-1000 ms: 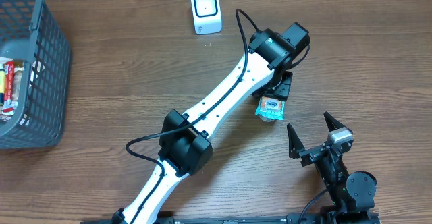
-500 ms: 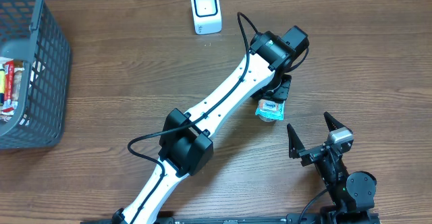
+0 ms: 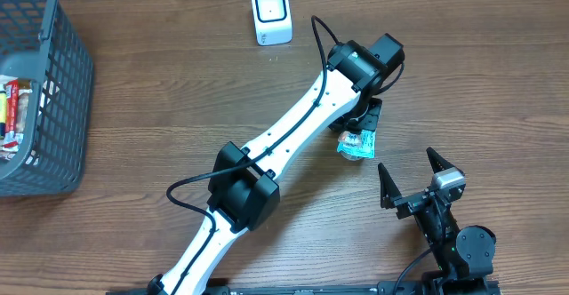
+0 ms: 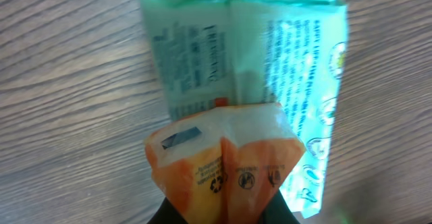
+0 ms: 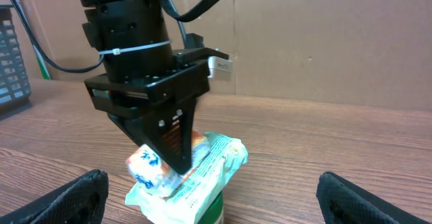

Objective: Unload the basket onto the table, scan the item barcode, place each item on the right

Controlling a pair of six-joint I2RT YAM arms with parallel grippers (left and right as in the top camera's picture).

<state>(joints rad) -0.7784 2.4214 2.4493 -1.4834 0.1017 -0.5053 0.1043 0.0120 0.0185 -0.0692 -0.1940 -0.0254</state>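
Note:
The item is a small orange-and-white packet, over a teal-and-white one on a round green container right of centre. My left gripper (image 3: 364,128) comes down on it from above and is shut on the orange-and-white packet. In the left wrist view the orange packet (image 4: 223,160) is pinched between the dark jaws at the bottom edge, and the teal printed packet lies beyond. The right wrist view shows the black left fingers (image 5: 172,146) squeezing the orange-and-white packet (image 5: 209,163). My right gripper (image 3: 413,184) stands open near the front edge, short of the packet. No barcode shows clearly.
A white barcode scanner (image 3: 271,13) stands at the back of the table. A grey mesh basket (image 3: 62,91) with several items fills the left side. Something round and green (image 5: 214,212) shows under the packet in the right wrist view.
The left gripper has closed on the orange-and-white packet, which now looks pinched and crumpled. The right arm has not moved.

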